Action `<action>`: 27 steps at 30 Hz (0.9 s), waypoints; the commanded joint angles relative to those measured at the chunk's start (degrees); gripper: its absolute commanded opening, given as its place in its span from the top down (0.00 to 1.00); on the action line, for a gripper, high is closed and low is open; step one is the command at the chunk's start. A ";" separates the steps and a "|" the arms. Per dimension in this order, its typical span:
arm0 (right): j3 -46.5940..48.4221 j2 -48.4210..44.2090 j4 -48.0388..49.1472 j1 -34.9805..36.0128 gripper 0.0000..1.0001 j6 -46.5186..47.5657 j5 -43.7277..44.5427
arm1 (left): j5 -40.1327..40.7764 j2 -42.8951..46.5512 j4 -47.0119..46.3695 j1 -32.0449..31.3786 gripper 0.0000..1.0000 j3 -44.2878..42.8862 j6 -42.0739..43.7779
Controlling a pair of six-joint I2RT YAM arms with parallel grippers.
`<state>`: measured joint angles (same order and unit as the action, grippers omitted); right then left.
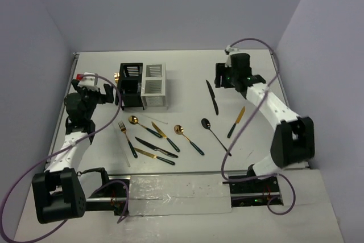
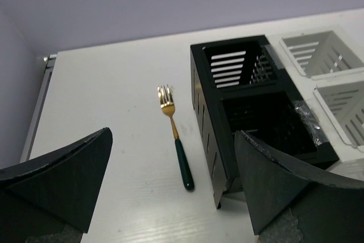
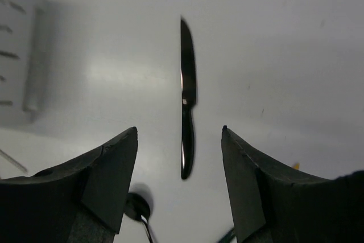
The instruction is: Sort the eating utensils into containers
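Here the eating utensils (image 1: 156, 140) lie scattered across the table's (image 1: 187, 81) lower middle, with the black knife (image 3: 186, 95) and black spoon (image 1: 206, 123) toward the right. The containers (image 1: 142, 86) stand upper left. Left claw (image 2: 170, 197) gapes wide, empty, beside the black caddy (image 2: 256, 118). Right claw (image 3: 179, 186) hangs parted over the knife.

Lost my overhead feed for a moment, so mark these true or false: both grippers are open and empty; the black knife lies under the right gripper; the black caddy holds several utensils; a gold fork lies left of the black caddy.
1. Left gripper and right gripper are open and empty. True.
2. The black knife lies on the table below the right gripper. True.
3. The black caddy holds several utensils. False: its visible compartments look empty.
4. A gold fork lies left of the black caddy. True.
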<state>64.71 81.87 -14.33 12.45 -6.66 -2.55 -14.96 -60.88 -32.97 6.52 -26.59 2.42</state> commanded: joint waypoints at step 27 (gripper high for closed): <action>28.10 40.21 -29.00 5.66 0.35 2.09 6.32 | -2.00 -0.73 4.32 4.64 0.03 3.82 3.47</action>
<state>89.73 120.29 -41.89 17.69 -4.60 2.39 -15.75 -61.82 -24.47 10.61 -22.96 6.42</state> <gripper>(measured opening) 0.654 0.974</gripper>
